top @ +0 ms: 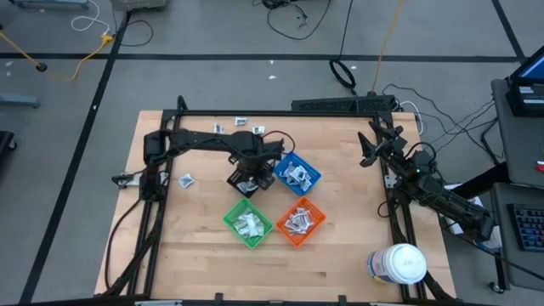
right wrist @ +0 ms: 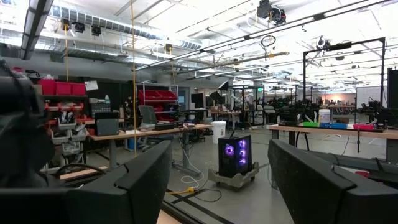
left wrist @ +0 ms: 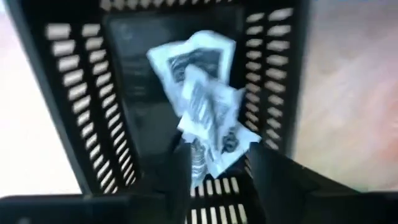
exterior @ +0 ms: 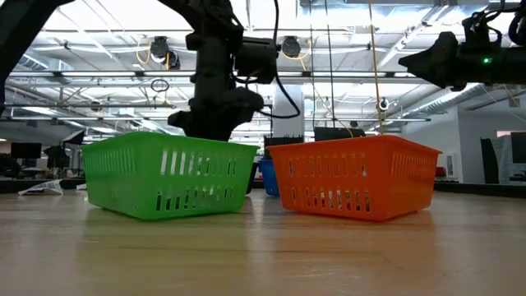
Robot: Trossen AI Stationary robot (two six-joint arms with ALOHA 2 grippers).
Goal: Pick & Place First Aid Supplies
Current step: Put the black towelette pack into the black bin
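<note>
My left gripper [left wrist: 217,171] hangs over the black bin [top: 247,180], fingers parted so the packets [left wrist: 202,102] drop in; my right gripper [top: 367,146] waits released at worktop's 2 o'clock.

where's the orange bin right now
In the high view the orange bin sits near the table's middle, just right of the green bin and in front of the blue bin.

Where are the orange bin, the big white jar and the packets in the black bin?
orange bin [exterior: 353,177]: low view, front wall.
white jar [top: 399,263]: high view, its lid.
packets [left wrist: 202,106]: left wrist view, crumpled middle.
</note>
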